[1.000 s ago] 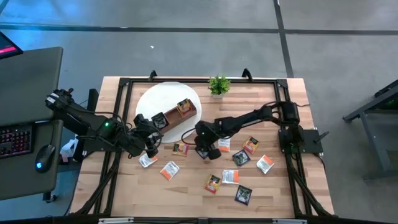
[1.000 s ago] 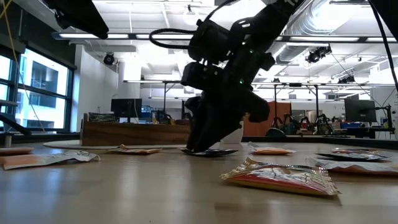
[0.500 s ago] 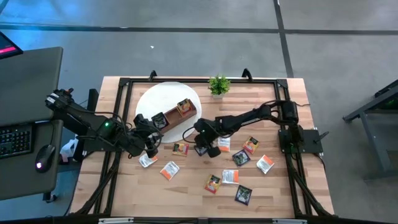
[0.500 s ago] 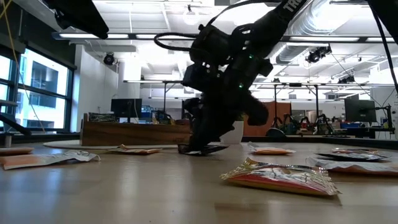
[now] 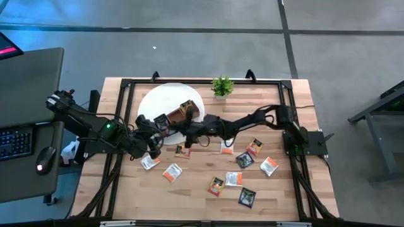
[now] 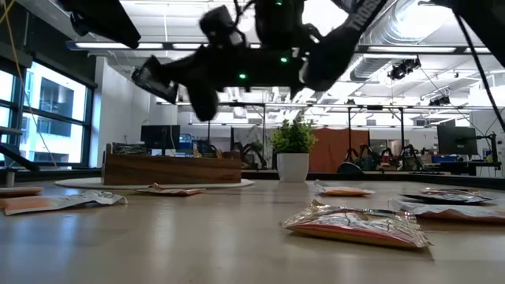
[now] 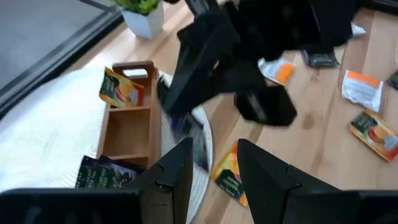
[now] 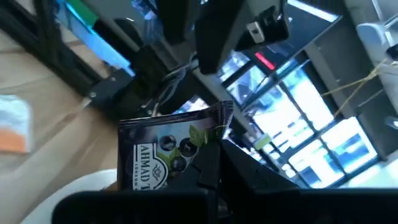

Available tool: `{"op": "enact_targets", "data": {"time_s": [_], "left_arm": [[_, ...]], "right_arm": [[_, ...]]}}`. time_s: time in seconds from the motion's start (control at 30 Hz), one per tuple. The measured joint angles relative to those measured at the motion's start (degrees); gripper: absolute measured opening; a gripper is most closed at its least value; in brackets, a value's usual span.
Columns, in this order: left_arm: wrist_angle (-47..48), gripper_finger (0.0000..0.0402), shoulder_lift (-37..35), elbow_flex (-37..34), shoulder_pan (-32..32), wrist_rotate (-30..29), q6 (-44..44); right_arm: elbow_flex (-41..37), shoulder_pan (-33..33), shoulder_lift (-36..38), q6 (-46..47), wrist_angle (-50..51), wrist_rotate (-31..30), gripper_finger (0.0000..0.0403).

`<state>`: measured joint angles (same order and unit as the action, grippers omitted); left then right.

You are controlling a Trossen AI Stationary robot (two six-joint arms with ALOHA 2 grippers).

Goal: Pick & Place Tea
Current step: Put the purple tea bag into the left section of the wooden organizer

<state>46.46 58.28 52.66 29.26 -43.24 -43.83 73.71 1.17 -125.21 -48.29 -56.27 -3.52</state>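
R gripper [image 5: 183,125] is raised above the table, fingers pinching a dark navy sachet [image 8: 166,154] by one edge; the print on it shows clearly in the R wrist view; in the low view the gripper [image 6: 207,79] hangs well above the tabletop. Just below and beside it sits the wooden compartment box [image 5: 182,115] on the white round mat [image 5: 154,101]; box holds an orange-yellow sachet [image 7: 122,90] in one end compartment and a dark sachet [image 7: 99,175] at the other end, middle compartment bare. Just toward the table's front from the gripper lies an orange sachet [image 5: 183,151], flat on the wood.

L gripper [image 5: 156,142] is near, on the box's other side, raised by the mat edge; fingers [image 7: 174,177] spread w/ a gap between, nothing in them. Close by it: a white sachet [image 5: 150,162] and a white-orange sachet [image 5: 172,172].

Farther from the R gripper, loose sachets lie scattered apart: white-orange one [image 5: 226,147], dark one [image 5: 244,159], orange one [image 5: 254,147], another at [image 5: 269,166], plus [image 5: 216,186], [image 5: 234,179], [image 5: 247,197]. Potted plant [image 5: 221,86] stands at the table's far edge.
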Motion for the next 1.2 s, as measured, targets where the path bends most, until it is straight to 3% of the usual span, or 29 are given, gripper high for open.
{"op": "enact_targets", "data": {"time_s": [0.23, 0.43, 0.87, 1.03, 1.2], "left_arm": [[-0.1, 0.0124, 0.0, 0.0, 0.0, -4.3, 0.0], [0.0, 0.0124, 0.0, 0.0, 0.0, -3.7, 0.0], [0.0, 0.0124, 0.0, 0.0, 0.0, -2.5, 0.0], [0.0, 0.0124, 0.0, 0.0, 0.0, -2.4, 0.0], [0.0, 0.0124, 0.0, 0.0, 0.0, -2.4, 0.0]], "right_arm": [[16.5, 1.0, -11.3, -2.2, 10.3, -5.1, 0.0004], [27.9, 2.7, -16.3, -1.5, 29.3, -8.6, 0.0002], [29.2, 4.5, -16.4, -3.4, 32.9, -3.3, 0.002], [29.2, 4.5, -16.4, -1.1, 32.9, 0.1, 0.0062], [29.2, 4.1, -16.3, 0.6, 33.0, -4.3, 0.0115]]}}
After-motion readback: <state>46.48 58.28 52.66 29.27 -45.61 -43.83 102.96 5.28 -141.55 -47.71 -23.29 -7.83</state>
